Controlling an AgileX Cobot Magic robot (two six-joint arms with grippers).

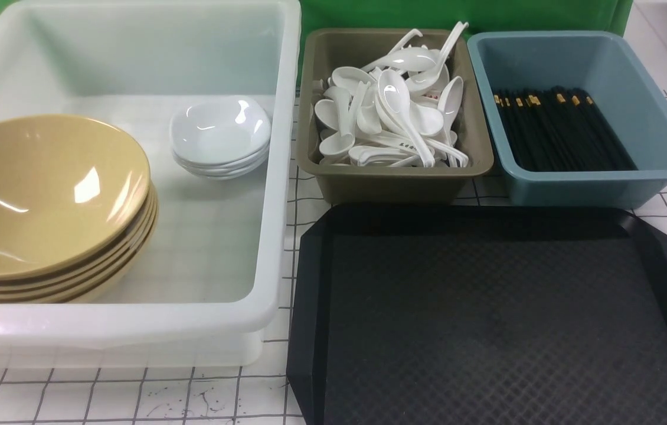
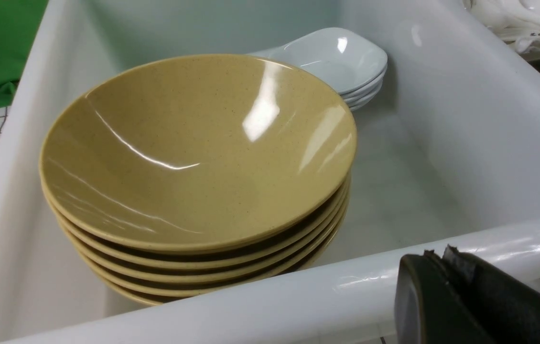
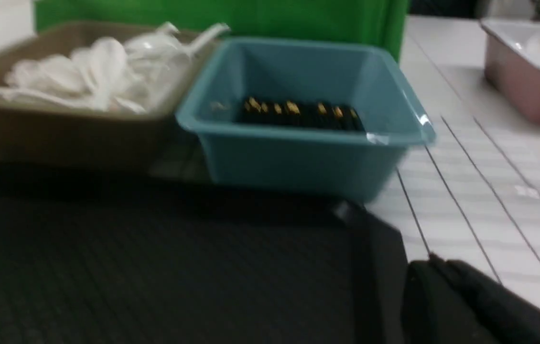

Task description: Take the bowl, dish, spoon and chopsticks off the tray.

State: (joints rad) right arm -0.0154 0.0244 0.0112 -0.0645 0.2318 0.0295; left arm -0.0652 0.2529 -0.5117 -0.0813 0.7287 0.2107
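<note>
Black tray sits bare at the near right of the checked table; nothing on it; three bins beyond and beside it. White bin on the left holds one stack of yellow bowls at its near left, about five by the rims, top one tilted; one stack of white dishes toward its far right, about four, count not sure. Olive bin holds a loose heap of white spoons, too tangled to count. Blue bin holds a bundle of black chopsticks, gold bands at the far end, too many to count. Left gripper fingers together, empty, just outside the white bin's near wall; right gripper together, empty, over the tray's right edge; that view blurred.
</note>
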